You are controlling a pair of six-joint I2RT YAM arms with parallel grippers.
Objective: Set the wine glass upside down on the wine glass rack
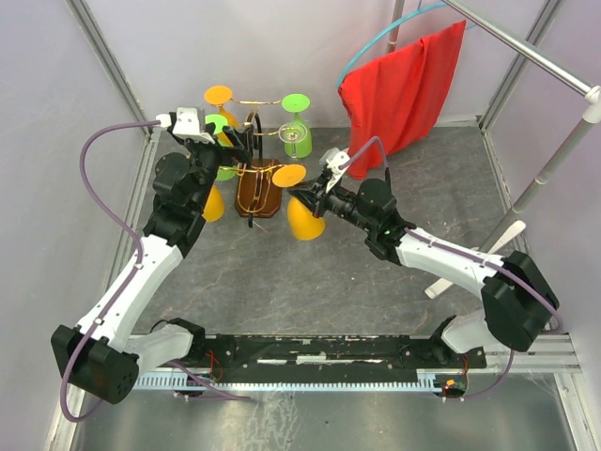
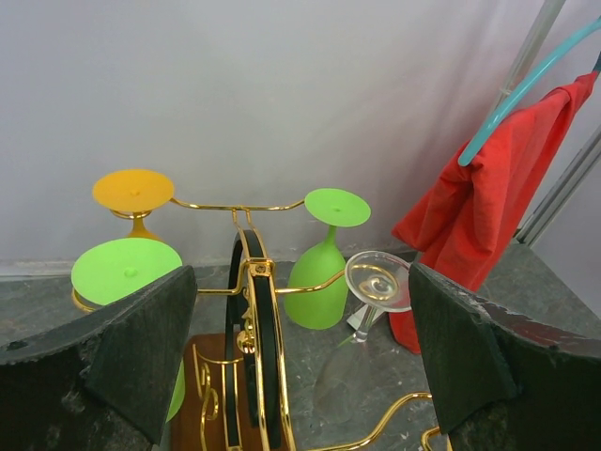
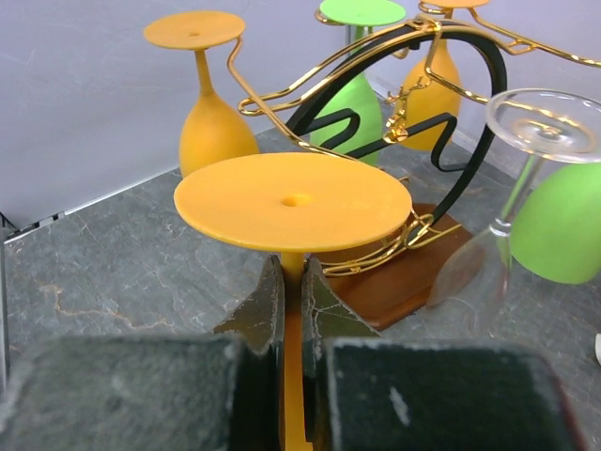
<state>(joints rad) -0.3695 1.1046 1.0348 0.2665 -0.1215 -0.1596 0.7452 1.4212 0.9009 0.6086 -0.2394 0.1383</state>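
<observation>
Both arms flank the wine glass rack (image 1: 257, 197) at upper centre of the top view. Left of it, the left gripper (image 2: 300, 348) hovers, jaws spread wide and empty. Right of it, the right gripper (image 3: 293, 303) pinches the stem of an orange wine glass (image 3: 293, 202), foot up, just beside the rack's wires. Delivery looks nearly done; next, the stem must slide into a free slot. Count: three orange glasses (image 3: 194, 30), two green glasses (image 2: 127, 271), one clear glass (image 2: 377, 280), one rack.

Jaws of the left gripper (image 2: 300, 277) wide apart, facing the wine glass rack (image 2: 252, 310) with upside-down green glasses (image 2: 324, 272)
</observation>
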